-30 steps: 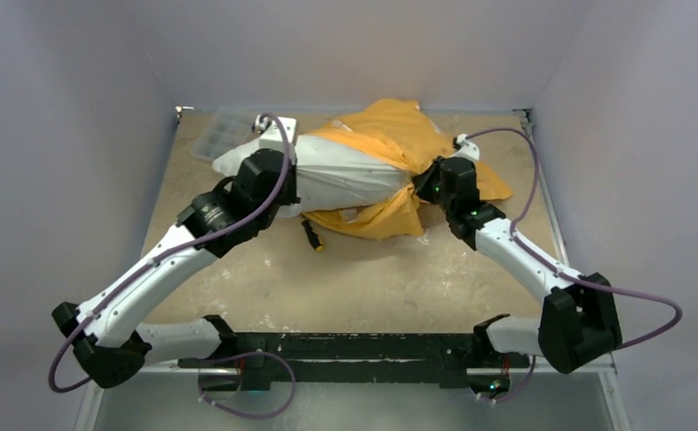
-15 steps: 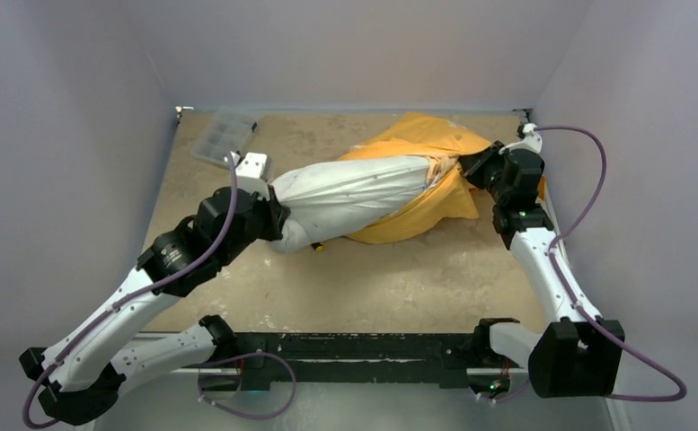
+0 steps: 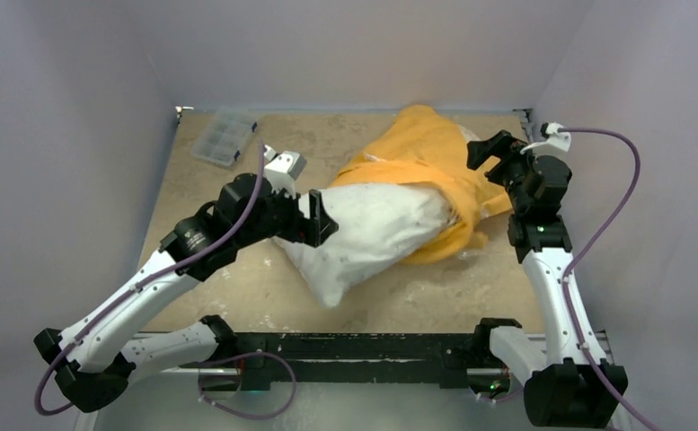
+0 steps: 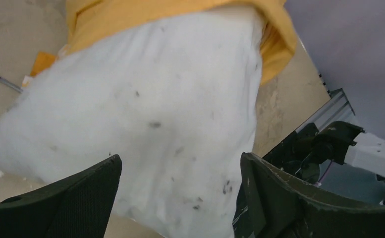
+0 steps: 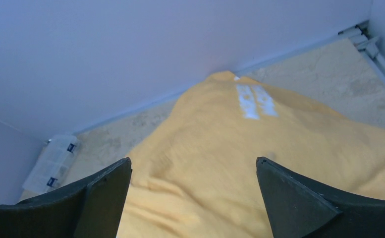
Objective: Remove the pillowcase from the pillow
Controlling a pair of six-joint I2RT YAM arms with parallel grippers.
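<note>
The bare white end of the pillow [image 3: 363,242] lies nearest on the table [image 3: 435,287], one corner toward the near edge. The left gripper [image 4: 180,158] is at its left side, jaws wide apart, holding nothing. Farther back, the orange-yellow pillowcase [image 3: 426,148] covers only the pillow's far right part. The right gripper [image 5: 194,161] hovers over this cloth — also wide, empty. A clear plastic box [image 3: 224,136] sits in the far left corner.

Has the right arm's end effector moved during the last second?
Yes. The black two-finger right end effector swung rightward, toward the beige table's far right corner.
</note>
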